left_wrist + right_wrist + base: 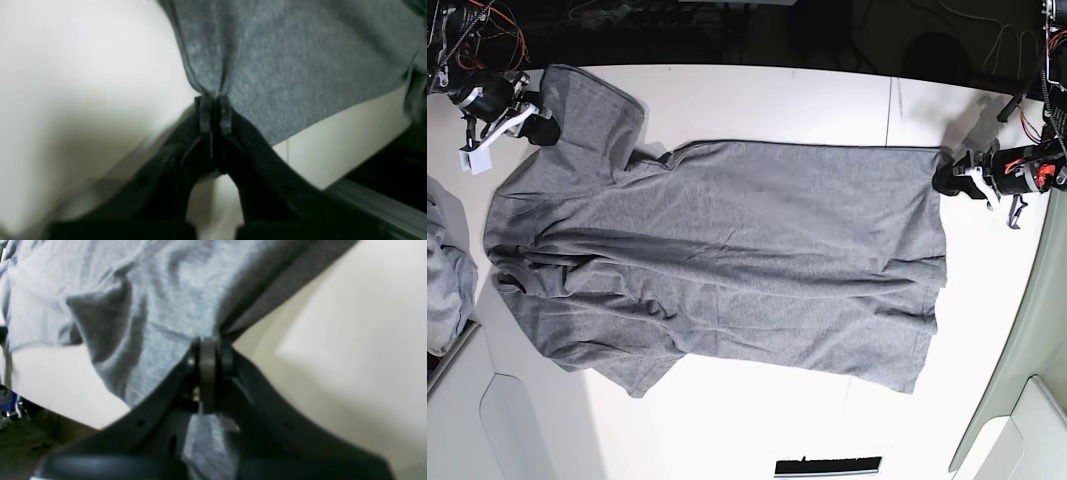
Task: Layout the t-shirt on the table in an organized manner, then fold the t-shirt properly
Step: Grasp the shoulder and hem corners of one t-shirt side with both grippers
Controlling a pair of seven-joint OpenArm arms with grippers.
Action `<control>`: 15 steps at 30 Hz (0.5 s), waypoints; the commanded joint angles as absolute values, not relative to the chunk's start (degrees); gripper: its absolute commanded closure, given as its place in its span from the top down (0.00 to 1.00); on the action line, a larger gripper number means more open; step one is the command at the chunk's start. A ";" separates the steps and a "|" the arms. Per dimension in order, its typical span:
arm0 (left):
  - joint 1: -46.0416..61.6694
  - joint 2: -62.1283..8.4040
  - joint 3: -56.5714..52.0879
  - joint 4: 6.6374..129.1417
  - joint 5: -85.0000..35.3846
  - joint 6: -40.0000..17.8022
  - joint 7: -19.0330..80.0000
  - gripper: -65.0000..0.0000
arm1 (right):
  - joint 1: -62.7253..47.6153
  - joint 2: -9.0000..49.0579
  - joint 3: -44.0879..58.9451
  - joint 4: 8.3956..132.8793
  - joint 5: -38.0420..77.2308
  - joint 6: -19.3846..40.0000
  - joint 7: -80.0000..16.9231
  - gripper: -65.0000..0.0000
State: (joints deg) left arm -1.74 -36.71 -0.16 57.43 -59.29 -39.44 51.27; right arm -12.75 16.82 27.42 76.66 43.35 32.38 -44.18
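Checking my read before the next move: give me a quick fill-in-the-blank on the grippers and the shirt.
1. Both grippers are ____ on the t-shirt.
2. The left gripper pinches the shirt's ____ corner.
3. The right gripper holds cloth at the ____ end.
4. The shirt lies spread on the white ____.

Missing words: shut; hem; sleeve; table

— Where is free room being left on the table (757, 95)?

— A wide bare strip is being left along the far edge, and another along the near edge below the t-shirt (717, 255). The middle is being covered from side to side by the cloth.

— What is standing in the way?

— The pale cloth bundle (445, 280) is lying at one end. The left gripper (949, 175) and right gripper (539, 128) are occupying the shirt's far corners. A dark strip (827, 466) is lying at the near edge.
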 commanded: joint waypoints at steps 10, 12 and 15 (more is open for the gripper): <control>8.56 -42.81 -0.47 75.55 -65.36 -40.00 54.15 0.00 | -23.62 19.53 32.82 87.44 50.09 33.45 -45.74 0.00; 10.52 -43.24 -0.84 78.24 -65.39 -40.00 54.78 0.00 | -25.87 19.53 34.54 90.13 51.31 33.47 -46.59 0.00; 14.13 -43.51 -3.44 81.76 -65.65 -40.00 55.53 0.00 | -29.61 19.53 37.10 93.91 52.86 33.47 -47.03 0.00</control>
State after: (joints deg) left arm 14.35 -42.09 -2.87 81.25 -64.84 -39.51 55.75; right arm -29.28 18.55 36.64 93.12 51.75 32.99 -47.75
